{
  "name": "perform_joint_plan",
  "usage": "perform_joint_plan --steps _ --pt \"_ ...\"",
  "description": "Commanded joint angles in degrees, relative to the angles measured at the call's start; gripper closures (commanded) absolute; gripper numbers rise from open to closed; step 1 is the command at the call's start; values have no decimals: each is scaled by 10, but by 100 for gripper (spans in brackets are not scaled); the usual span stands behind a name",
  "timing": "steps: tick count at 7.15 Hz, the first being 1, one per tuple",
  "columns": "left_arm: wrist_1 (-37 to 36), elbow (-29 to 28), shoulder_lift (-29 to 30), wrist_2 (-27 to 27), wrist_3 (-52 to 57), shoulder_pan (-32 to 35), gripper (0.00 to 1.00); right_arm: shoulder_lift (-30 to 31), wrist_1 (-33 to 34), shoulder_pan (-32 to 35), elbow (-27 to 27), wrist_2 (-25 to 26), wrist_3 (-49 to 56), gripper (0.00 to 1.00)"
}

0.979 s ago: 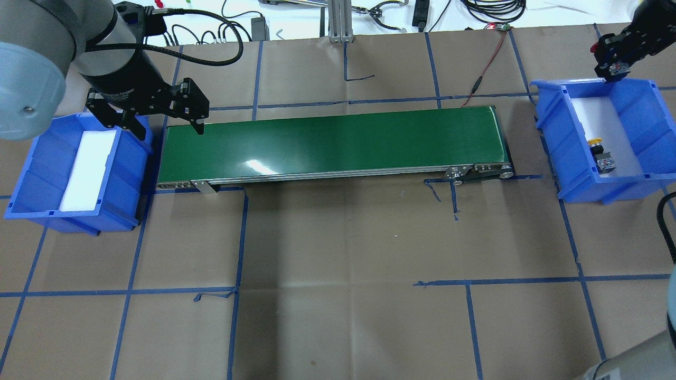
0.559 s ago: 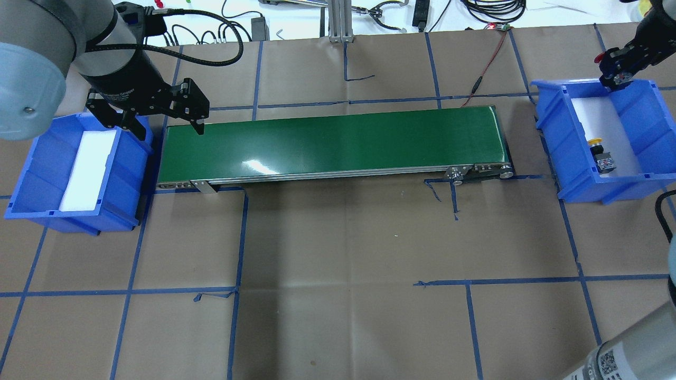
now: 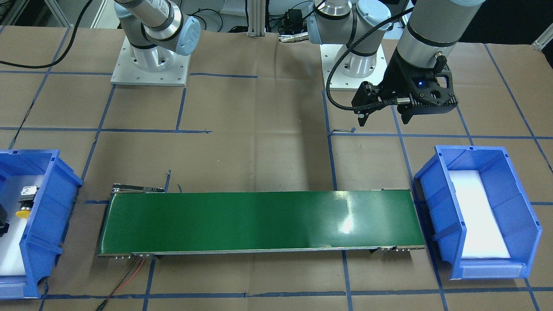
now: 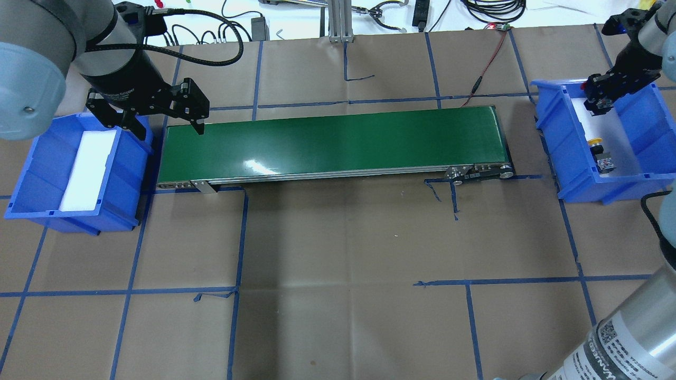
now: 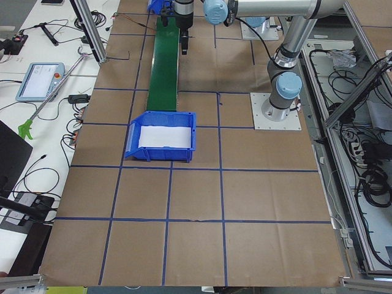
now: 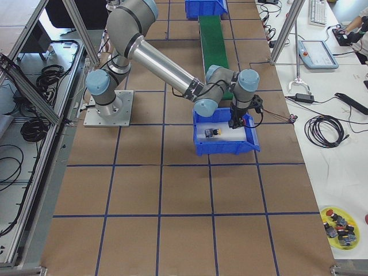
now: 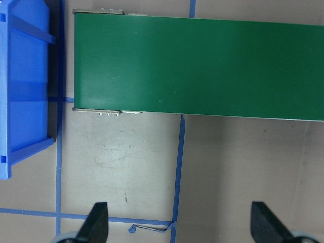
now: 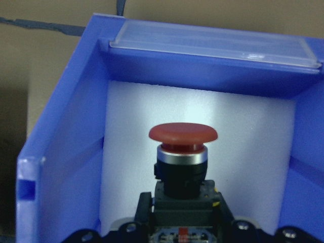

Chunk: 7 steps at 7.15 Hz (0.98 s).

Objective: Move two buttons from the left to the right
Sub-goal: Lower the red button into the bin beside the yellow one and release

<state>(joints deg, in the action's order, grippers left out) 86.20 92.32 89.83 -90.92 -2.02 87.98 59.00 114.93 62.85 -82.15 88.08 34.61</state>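
Right end effector (image 4: 597, 101) clamped on red button (image 8: 183, 132) over blue bin (image 4: 548, 117); left end effector (image 7: 182, 225) wide apart, empty.

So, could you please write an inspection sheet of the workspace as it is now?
Surface: table covered with brown paper, blue tape grid.
Job's things: red button held over the right blue bin; yellow button lies in that bin; none seen on the green conveyor belt or in the left blue bin.
Clutter: loose tape ends.
Grippers: right gripper shut on the red button; left gripper open, holding nothing, raised near the conveyor's left end.
Cables: red wire runs from the conveyor to the far edge; black hose on the left arm.
Surroundings: teach pendant on a side bench; yellow dish of small parts.
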Motion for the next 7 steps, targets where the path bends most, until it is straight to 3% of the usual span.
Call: perform_joint_plan --steps 1,4,5,6,7 --pt "-1 0 -1 0 1 0 0 -27 27 -1 0 2 -1 94" --pt "-2 0 -1 14 -3 0 0 -36 26 -5 -8 5 3 92" --pt "-2 0 -1 14 -1 0 0 -38 28 -11 -10 2 2 78" --pt "-2 0 -2 14 -1 0 0 -39 29 -11 -10 -3 0 52" --pt "-2 0 -2 13 -1 0 0 -41 30 -11 -10 -5 -1 15"
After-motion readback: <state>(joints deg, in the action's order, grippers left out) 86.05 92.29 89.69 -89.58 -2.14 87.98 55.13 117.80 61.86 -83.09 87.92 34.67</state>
